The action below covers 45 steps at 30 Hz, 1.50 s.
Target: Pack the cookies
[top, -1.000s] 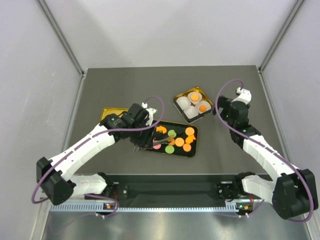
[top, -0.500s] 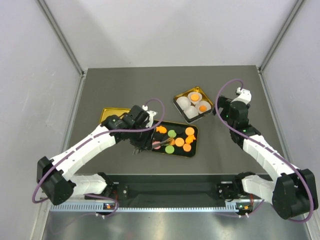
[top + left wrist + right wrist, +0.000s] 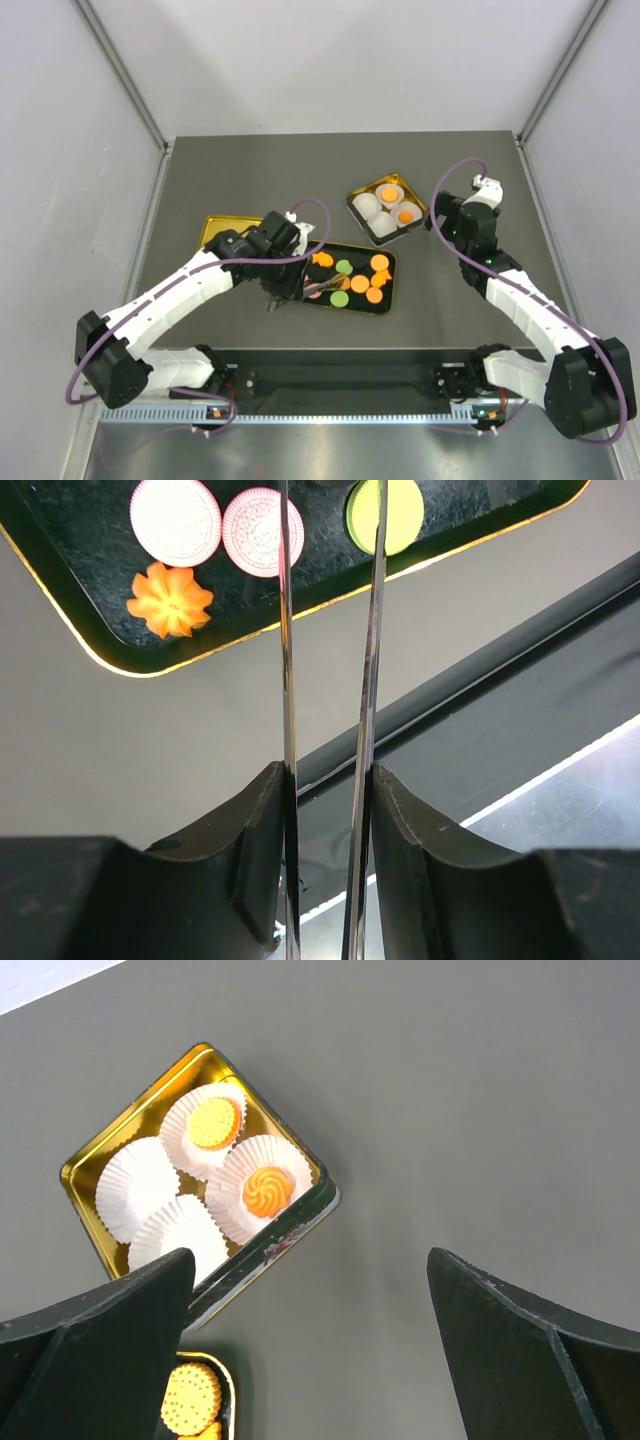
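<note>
Several cookies in orange, green and pink lie on a black tray (image 3: 389, 268). In the left wrist view a pink round one (image 3: 262, 532), a paler one (image 3: 176, 522), an orange flower one (image 3: 170, 600) and a green one (image 3: 400, 515) show. My left gripper (image 3: 283, 283) (image 3: 328, 780) is shut on metal tongs (image 3: 287, 630). Their two blades stand a little apart and reach over the tray's left part; the tips are out of view. My right gripper (image 3: 450, 215) (image 3: 320, 1340) is open and empty above bare table, beside the gold tin (image 3: 270, 1245).
The gold tin (image 3: 355, 198) holds white paper cups; one carries an orange round cookie (image 3: 213, 1123), another an orange swirl one (image 3: 268, 1190). A gold lid (image 3: 215, 228) lies left of the tray, partly under my left arm. Grey walls close in both sides.
My left gripper with the tongs has shifted slightly over the tray's left part. The right arm has not moved.
</note>
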Available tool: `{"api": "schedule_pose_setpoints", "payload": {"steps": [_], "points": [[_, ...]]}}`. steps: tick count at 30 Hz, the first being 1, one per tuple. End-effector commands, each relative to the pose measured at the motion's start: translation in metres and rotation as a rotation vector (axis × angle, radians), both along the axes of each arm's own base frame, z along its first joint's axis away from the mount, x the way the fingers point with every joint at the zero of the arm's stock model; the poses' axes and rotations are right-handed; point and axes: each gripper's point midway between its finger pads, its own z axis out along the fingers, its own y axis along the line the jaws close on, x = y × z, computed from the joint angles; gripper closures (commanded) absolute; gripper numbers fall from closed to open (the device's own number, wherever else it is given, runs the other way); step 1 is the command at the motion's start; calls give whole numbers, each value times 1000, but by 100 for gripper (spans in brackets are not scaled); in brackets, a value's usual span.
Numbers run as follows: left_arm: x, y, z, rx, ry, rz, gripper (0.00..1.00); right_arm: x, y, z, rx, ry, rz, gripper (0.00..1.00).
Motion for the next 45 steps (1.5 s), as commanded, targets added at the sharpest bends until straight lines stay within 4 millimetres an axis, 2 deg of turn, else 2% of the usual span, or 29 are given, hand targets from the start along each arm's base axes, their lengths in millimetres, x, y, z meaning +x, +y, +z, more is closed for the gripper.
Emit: {"api": "schedule_pose_setpoints", "payload": {"steps": [1,15,20,24,27,34,35,37,38,39,40,41,42,45], "points": [[12,2,22,-8,-79,22,64,5,-2,7,17,-36,-12,0],[17,4,40,-8,-124,26,66,5,-1,7,17,-34,-9,0],[19,-7,59,-79,-146,6,66,5,-1,7,17,-34,-9,0],[31,-19,78,-138,-205,7,66,5,-2,7,19,-34,-11,0],[46,-29,88,-154,-247,20,66,5,-1,8,19,-38,-7,0],[112,-61,100,-148,-386,69,65,4,-2,10,21,-43,-12,0],[124,-67,111,-169,-427,80,65,4,-3,10,19,-45,-15,0],[140,-79,105,-166,-436,74,65,4,-3,10,18,-46,-16,0],[149,-85,115,-183,-464,80,65,4,-3,11,19,-48,-16,0],[159,-90,104,-157,-453,85,65,4,-4,10,16,-45,-17,0],[167,-93,104,-151,-461,84,65,4,-4,11,15,-48,-18,0],[176,-98,113,-166,-484,92,65,4,-4,11,14,-46,-19,0],[184,-104,102,-150,-469,85,65,4,-4,10,14,-45,-19,0],[205,-114,93,-121,-474,88,65,4,-5,12,13,-48,-24,0]]}}
